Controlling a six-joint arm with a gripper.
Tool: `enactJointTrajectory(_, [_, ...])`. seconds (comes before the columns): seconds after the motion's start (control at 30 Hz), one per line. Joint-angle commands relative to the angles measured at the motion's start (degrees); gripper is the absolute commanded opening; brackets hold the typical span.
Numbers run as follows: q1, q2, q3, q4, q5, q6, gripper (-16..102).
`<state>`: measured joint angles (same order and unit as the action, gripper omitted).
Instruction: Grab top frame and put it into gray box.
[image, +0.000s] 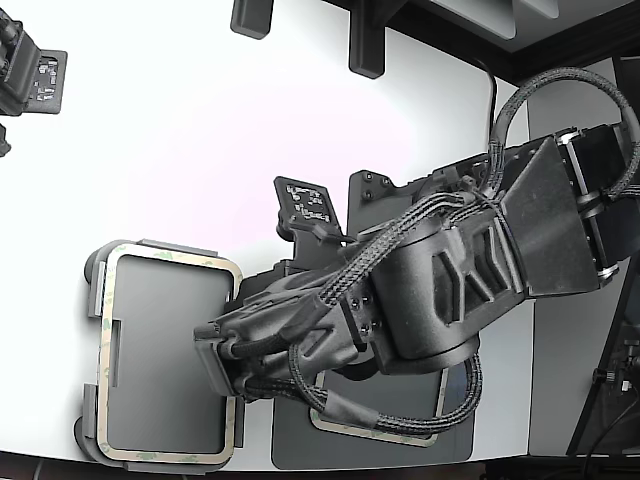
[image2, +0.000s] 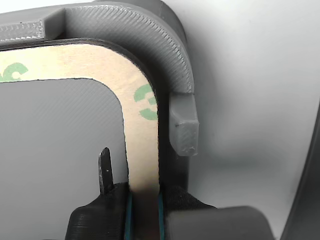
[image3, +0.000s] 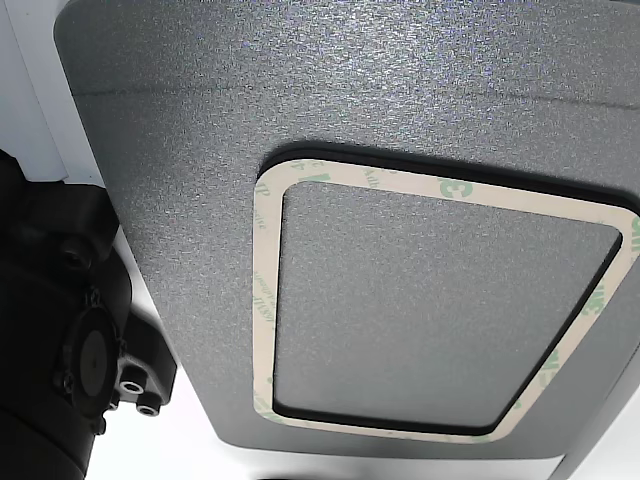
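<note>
Claw (image2: 144, 207) clamped across top frame's (image2: 141, 150) narrow border, frame lying flat inside gray box (image: 92, 300) near counter's (image: 200, 120) front-left corner, long axis along the border strip, straight ahead of claw.

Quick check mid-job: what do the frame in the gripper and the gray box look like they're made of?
Frame: looks like rigid black material, topped with paper-backed adhesive, matte beige with green printed marks; flat and pinched in the gripper.
Gray box: probably 3D-printed plastic, matte light gray; fine layered ridges show along its rim and tab.
</note>
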<state>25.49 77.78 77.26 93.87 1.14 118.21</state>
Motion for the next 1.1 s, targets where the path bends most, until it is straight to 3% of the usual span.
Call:
enactJointTrajectory(0.0, [-0.5,1.1,-1.3,0.2,-0.3,-0.1,-13])
enactJointTrajectory(0.67, [-0.4,0.8,-1.0,-1.2,0.0,-0.4,-12])
enactJointTrajectory(0.8, [-0.4,1.3,-1.3,-1.3,0.6,-0.6,-4])
enactJointTrajectory(0.83, [-0.4,1.5,-1.4,-1.3,0.8,-0.7,13])
enactJointTrajectory(0.87, [-0.4,1.6,-1.6,-1.3,0.9,-0.9,84])
enactJointTrajectory(0.93, [-0.4,1.9,-1.7,-1.8,1.1,-2.4,99])
enactJointTrajectory(1.07, [-0.4,2.7,-1.8,-2.7,1.8,-2.5,100])
